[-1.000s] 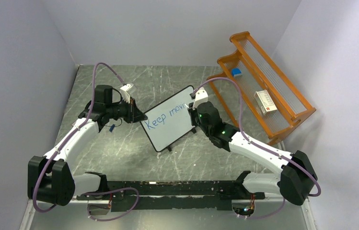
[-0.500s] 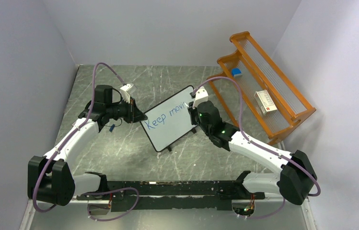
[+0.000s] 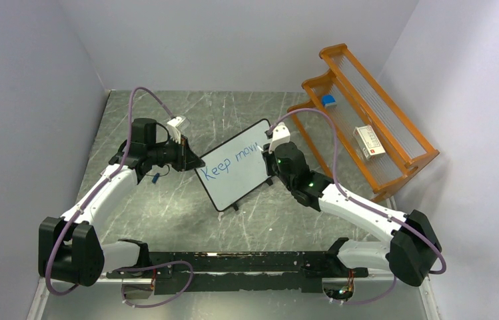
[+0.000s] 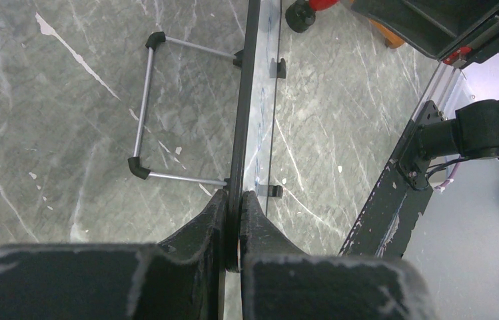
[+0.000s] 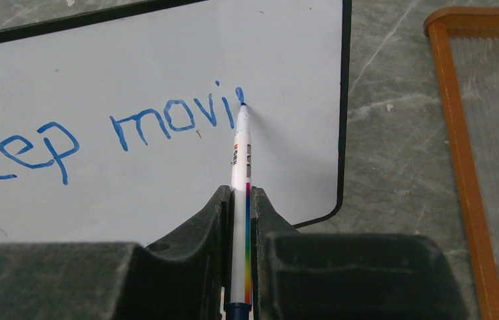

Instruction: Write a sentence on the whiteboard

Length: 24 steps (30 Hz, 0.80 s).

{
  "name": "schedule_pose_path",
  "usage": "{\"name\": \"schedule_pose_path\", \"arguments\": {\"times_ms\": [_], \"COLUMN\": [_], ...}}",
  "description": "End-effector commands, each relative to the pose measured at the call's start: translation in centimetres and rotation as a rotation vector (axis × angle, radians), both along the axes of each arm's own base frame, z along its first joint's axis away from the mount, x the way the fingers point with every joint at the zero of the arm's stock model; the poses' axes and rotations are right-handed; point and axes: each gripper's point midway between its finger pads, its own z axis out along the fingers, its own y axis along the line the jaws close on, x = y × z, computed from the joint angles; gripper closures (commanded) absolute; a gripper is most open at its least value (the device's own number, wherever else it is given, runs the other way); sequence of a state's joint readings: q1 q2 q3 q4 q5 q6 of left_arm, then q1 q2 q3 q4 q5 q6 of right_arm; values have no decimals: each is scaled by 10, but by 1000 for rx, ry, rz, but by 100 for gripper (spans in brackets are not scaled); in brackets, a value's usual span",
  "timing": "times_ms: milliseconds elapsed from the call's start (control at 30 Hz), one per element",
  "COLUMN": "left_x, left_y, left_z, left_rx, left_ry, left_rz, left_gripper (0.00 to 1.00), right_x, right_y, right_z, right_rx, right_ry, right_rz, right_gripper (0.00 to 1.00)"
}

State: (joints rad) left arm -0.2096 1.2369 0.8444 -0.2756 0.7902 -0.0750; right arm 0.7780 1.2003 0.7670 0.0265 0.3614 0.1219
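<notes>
The whiteboard (image 3: 240,183) stands tilted at the table's middle, held up by a wire stand (image 4: 143,113) behind it. My left gripper (image 3: 195,163) (image 4: 234,195) is shut on the board's black left edge (image 4: 243,120). My right gripper (image 3: 270,159) (image 5: 240,193) is shut on a white marker (image 5: 240,153) with a rainbow stripe. The marker's blue tip touches the whiteboard face (image 5: 133,187) just right of the last letter. The sentence (image 3: 228,163) (image 5: 166,123) reads "Keep movi" in blue, followed by a short fresh stroke.
An orange rack (image 3: 393,170) stands at the right, close to the board's far corner. On it lie a white box (image 3: 369,142) and a small blue block (image 3: 328,101). A black rail (image 3: 233,263) runs along the near edge between the arm bases.
My right wrist has edged slightly along the board with the marker, adding a short stroke after "movi". The left arm and the board have not moved.
</notes>
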Motion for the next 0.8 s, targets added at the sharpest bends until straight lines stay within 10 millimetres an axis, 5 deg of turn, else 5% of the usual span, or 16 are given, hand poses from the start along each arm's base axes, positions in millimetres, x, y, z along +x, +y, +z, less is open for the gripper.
{"name": "schedule_pose_path", "arguments": {"times_ms": [0,333,767], "left_x": [-1,-1,-2], "left_y": [14,14,14], "left_z": [-36,-36,-36], "left_rx": [130,130,128], "left_ry": [62,62,61], "left_rz": [49,49,46], "left_gripper": [95,95,95], "right_x": [-4,-6,6], "right_y": [-7,-8,3], "right_z": [-6,-11,15], "right_rx": [-2,-4,38], "right_ry": [21,29,-35], "right_rz": [-11,-15,-1], "right_gripper": [100,100,100]}}
